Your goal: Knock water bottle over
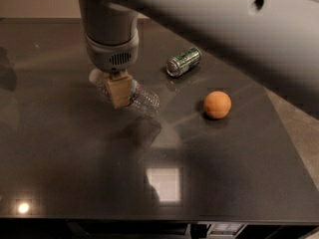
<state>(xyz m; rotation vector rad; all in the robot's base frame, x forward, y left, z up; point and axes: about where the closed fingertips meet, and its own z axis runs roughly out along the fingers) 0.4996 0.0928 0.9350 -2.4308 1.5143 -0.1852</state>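
I have the end effector [119,90] low over the far-left part of the tabletop [75,183], covering the middle of the water bottle [145,100], which is tilted, cap toward the left edge. I cannot tell whether the end effector is open or closed

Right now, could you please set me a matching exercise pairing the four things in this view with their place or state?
Things:
1. water bottle
2. drink can
3. orange
4. end effector

Descriptions:
A. round, farthest to the right
B. green and silver, lying on its side
C. tan, covering the bottle's middle in this view
D. clear, tilted, white cap to the left

Pairs: 1-D, 2-B, 3-A, 4-C.
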